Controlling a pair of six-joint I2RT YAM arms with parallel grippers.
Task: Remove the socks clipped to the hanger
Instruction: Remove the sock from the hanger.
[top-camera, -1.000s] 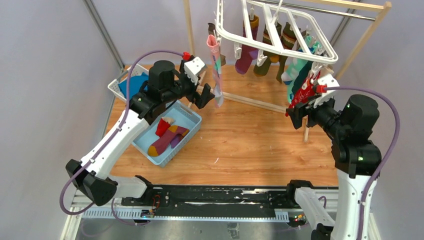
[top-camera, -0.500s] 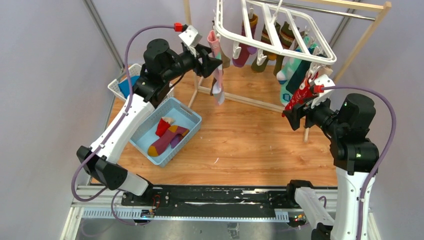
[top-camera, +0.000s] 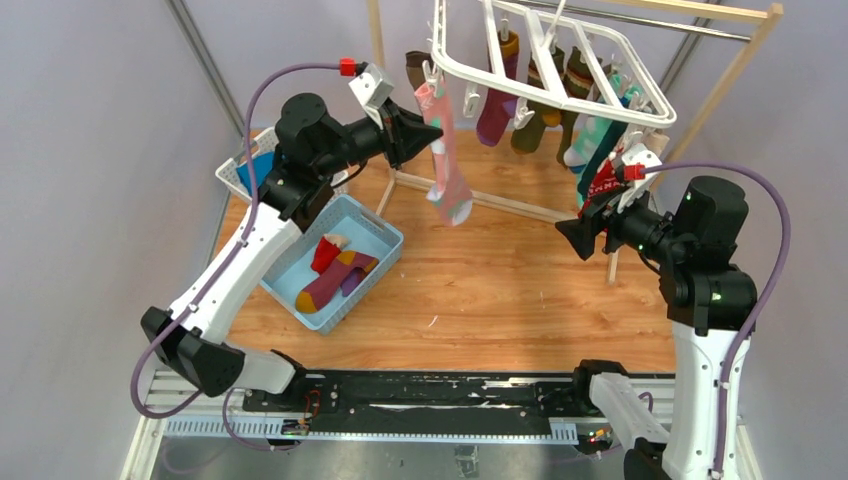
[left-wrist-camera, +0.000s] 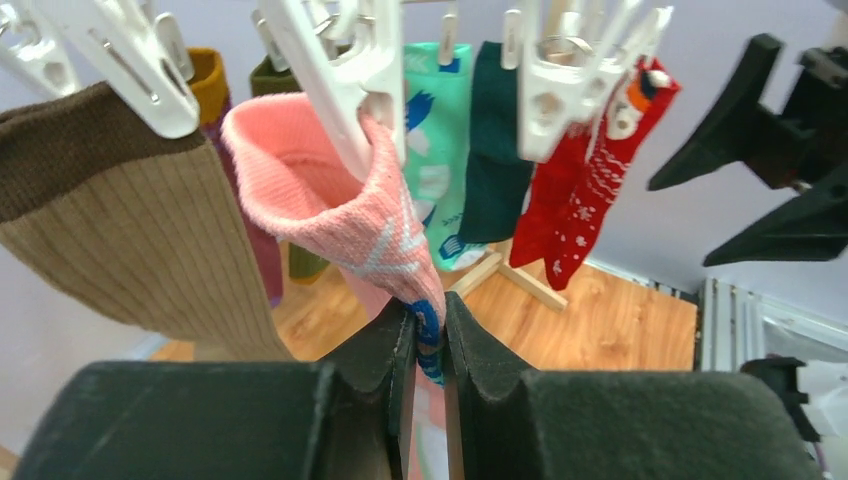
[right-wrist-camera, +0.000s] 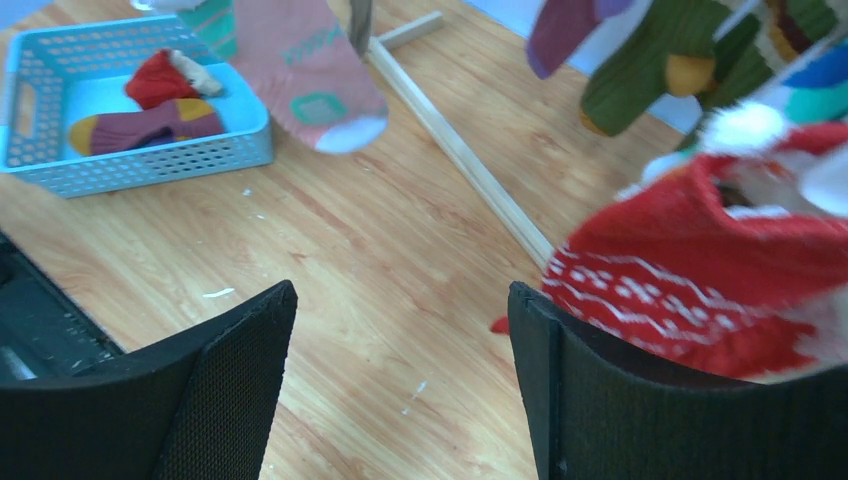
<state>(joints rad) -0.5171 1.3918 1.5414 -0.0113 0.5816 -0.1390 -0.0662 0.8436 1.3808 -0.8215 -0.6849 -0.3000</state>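
On the near worktop (top-camera: 500, 300), open room is lying between the arms, with the blue bin (top-camera: 365, 290) sitting to its left, two socks inside. Farther out, the right pincer (right-wrist-camera: 400, 295) is hanging wide, holding nothing, just beside the red sock (right-wrist-camera: 720, 250). Beyond, the left pincer (left-wrist-camera: 428, 320) is squeezing the pink sock (left-wrist-camera: 340, 210) just under its clip (left-wrist-camera: 350, 80), at the left corner of the hanger (top-camera: 560, 97). A sideways pull is risking dragging the frame, swinging its neighbours, or slipping off. Tugging straight down toward free worktop is looking safer, staying off the wooden rack (top-camera: 510, 205) behind.
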